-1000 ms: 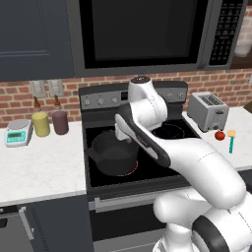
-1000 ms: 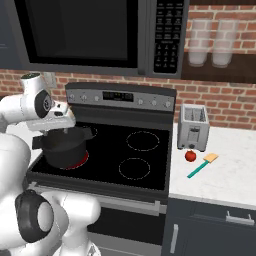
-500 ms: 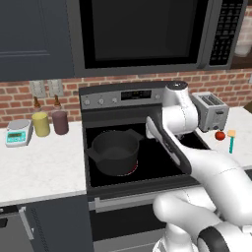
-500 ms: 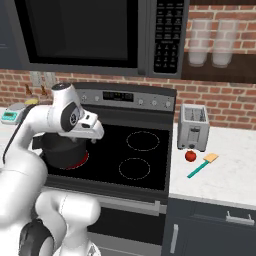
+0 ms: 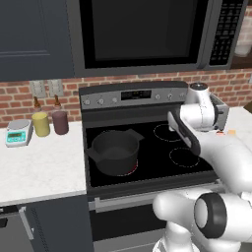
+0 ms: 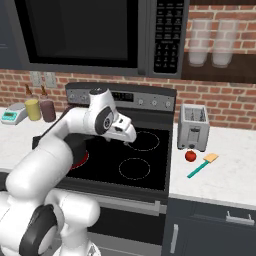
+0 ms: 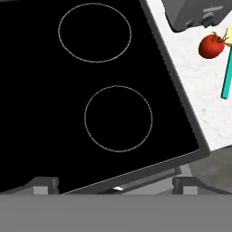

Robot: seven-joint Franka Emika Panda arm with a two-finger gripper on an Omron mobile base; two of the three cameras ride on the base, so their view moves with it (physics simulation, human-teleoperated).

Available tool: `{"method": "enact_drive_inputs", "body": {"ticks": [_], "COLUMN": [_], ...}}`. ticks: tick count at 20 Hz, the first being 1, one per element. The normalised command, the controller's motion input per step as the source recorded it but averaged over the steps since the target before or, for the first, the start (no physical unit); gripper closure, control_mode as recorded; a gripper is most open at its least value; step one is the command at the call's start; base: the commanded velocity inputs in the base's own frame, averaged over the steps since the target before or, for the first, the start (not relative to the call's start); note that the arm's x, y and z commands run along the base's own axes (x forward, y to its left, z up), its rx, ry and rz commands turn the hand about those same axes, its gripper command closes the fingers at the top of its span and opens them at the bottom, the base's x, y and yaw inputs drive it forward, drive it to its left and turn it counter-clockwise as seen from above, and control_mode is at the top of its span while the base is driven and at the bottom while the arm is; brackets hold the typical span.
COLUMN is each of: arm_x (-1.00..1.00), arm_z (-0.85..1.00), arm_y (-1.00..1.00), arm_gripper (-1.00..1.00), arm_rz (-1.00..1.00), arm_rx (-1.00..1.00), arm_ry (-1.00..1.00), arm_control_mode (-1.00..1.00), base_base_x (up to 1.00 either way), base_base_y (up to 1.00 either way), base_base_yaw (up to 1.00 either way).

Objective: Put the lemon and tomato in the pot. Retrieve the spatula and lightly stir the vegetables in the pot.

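Note:
The dark pot (image 5: 114, 150) stands on the front left burner; my arm hides most of it in the right base view. My gripper (image 6: 130, 140) hangs open and empty over the right side of the stove, and its fingertips (image 7: 45, 183) stand wide apart above the front right burner. The small red tomato (image 6: 190, 156) lies on the counter in front of the toaster, also seen as the tomato (image 7: 211, 46) at the hand view's upper right. Beside it lies the spatula (image 6: 202, 166), teal handle and tan blade, to the right of my gripper. The lemon is out of view.
A silver toaster (image 6: 194, 127) stands on the right counter behind the tomato. On the left counter are a yellow jar (image 5: 41, 124), a maroon jar (image 5: 60, 122) and a small scale (image 5: 18, 133). A microwave hangs above the stove.
My arm has swung from over the pot rightward across the stove toward the right burners. The gripper stays open. Tomato and spatula have not moved.

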Motion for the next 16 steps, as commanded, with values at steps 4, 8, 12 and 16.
{"method": "enact_drive_inputs", "body": {"ticks": [4,8,12,16], "arm_x": [0.06,0.18,0.41,0.42], "arm_z": [-0.21,-0.31,-0.38,-0.3], "arm_y": [-1.0,-1.0,-0.97,-0.82], "arm_gripper": [-1.0,-1.0,-1.0,-1.0], "arm_rz": [-0.12,-0.09,-0.06,-0.04], "arm_rx": [0.0,0.0,0.0,0.0], "arm_ry": [0.0,0.0,0.0,0.0], "arm_control_mode": [-1.0,-1.0,-1.0,-1.0], "base_base_x": [0.0,0.0,0.0,0.0], "base_base_y": [0.0,0.0,0.0,0.0], "base_base_yaw": [0.0,0.0,0.0,0.0]}}
